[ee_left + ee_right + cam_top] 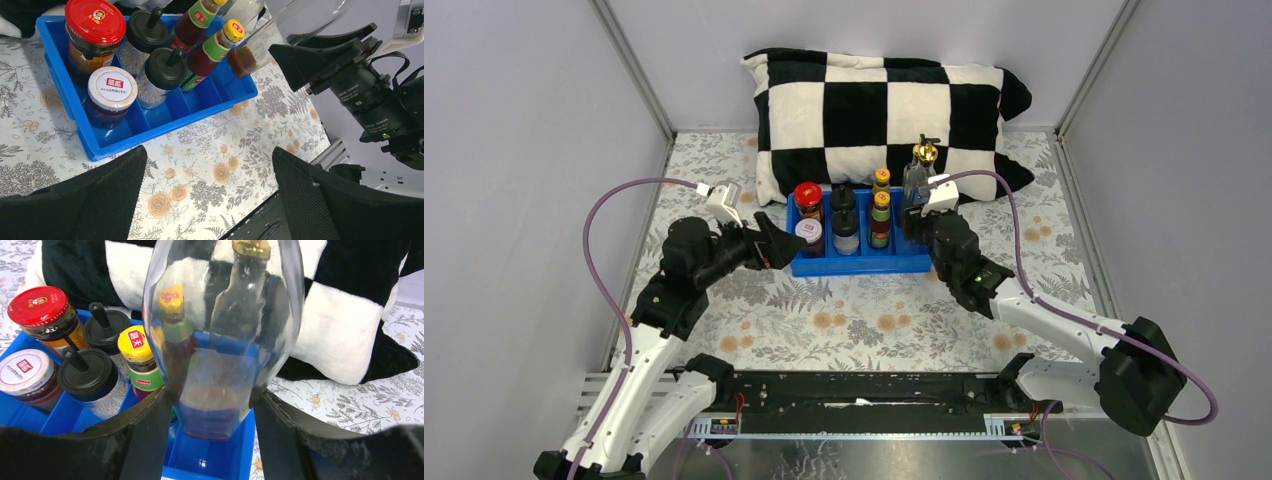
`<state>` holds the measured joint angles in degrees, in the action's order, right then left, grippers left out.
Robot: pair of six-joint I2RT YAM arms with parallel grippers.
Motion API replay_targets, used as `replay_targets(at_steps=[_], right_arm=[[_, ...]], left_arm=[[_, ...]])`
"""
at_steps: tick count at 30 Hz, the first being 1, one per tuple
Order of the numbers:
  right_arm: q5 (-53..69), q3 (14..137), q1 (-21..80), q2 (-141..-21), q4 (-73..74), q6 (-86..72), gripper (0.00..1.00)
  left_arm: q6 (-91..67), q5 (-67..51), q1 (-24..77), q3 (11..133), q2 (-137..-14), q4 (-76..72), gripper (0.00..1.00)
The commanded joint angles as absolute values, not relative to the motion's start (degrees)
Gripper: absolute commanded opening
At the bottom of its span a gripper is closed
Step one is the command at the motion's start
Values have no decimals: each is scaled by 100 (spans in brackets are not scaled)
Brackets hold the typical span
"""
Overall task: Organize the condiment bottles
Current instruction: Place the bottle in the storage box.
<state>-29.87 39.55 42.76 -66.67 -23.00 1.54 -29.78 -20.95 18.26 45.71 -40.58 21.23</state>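
The blue tray (864,266) (150,132) (210,460) holds the condiment bottles. A red-lidded jar (808,194) (95,22) (39,305) and a white-lidded jar (809,232) (112,88) (25,371) stand at its left. Two black-capped jars (844,222) (165,67) (87,372) and two yellow-capped bottles (881,203) (220,42) (137,347) fill the middle. My right gripper (917,205) (212,400) is shut on a gold-spouted glass bottle (924,155) (222,340) (290,25), whose base hangs just above the tray's right compartment. My left gripper (776,243) (208,152) stands open beside the tray's left end, holding nothing.
A black-and-white checked pillow (884,100) (345,325) lies right behind the tray against the back wall. The flowered tablecloth (864,320) is fenced by side walls, and a metal rail (864,385) runs along the near edge.
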Motion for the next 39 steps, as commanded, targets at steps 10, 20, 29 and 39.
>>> replay_targets(at_steps=[10,20,29,39], right_arm=[[-3382,3929,4333,-6963,-3529,384,30],[-3410,3861,4333,-7088,-3599,317,30],[-3471,3820,4333,-7144,-3662,319,30],[-3508,3573,4334,-7311,-3906,181,29]], left_arm=[[-2953,-2030,1802,4474,-3984,2013,99],[-2943,-2024,1802,4448,-3990,1995,99],[-2931,-2039,1802,4443,-4009,1991,99],[-2952,-2059,1797,4360,-3991,1951,99]])
